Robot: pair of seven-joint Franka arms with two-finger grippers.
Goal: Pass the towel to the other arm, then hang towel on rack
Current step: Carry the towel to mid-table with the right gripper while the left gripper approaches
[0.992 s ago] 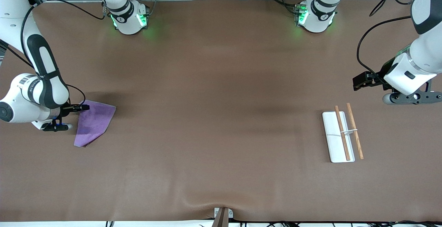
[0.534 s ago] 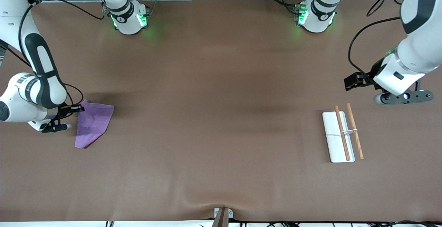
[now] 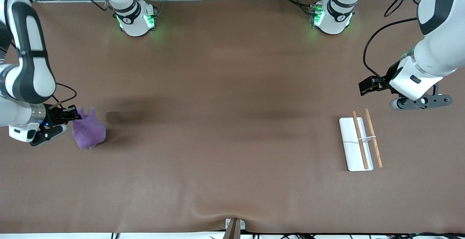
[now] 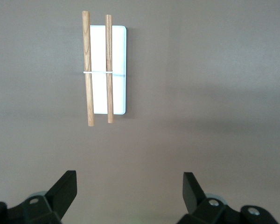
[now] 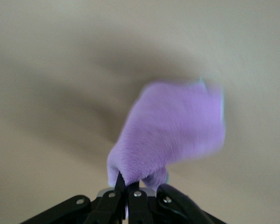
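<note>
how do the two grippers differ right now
The right gripper is shut on a corner of the towel, which hangs bunched from it at the right arm's end of the table; the left gripper is open and holds nothing. The right gripper's view shows the lilac cloth, whereas the left gripper's looks down on the rack standing on the table. Both are black two-finger grippers on white arms.

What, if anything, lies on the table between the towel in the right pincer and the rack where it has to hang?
Nothing visible does. The right pincer is shut on the towel at the right arm's end; the rack stands at the left arm's end, with only bare table between them. The left pincer hangs open above the table beside the rack.
</note>
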